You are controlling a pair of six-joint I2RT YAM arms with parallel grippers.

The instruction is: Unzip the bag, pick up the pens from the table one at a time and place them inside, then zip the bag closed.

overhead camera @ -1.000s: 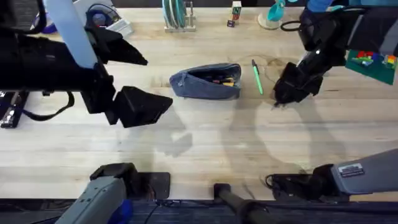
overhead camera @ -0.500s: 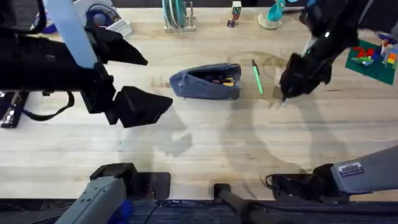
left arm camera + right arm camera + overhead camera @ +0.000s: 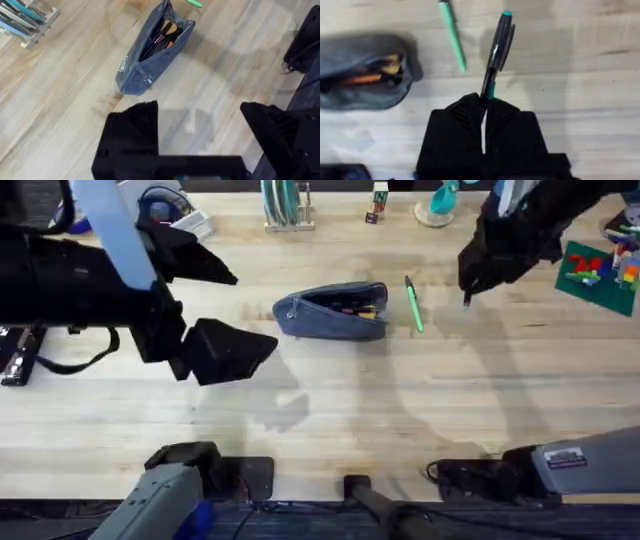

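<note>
One pen, the dark pen (image 3: 497, 42), is pinched in my right claw (image 3: 468, 298) up at two o'clock, the green pen (image 3: 412, 304) lies on the table (image 3: 400, 410) beside the unzipped bag (image 3: 332, 311), my left claw (image 3: 200, 142) waits open, zipping remains

Bright even light, soft shadows on the table (image 3: 330, 410), blurred near arms.

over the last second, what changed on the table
The right end effector, shut on the dark pen, lifted it off the table and away from the bases. The green pen, the open bag and the open left end effector stayed put.
</note>
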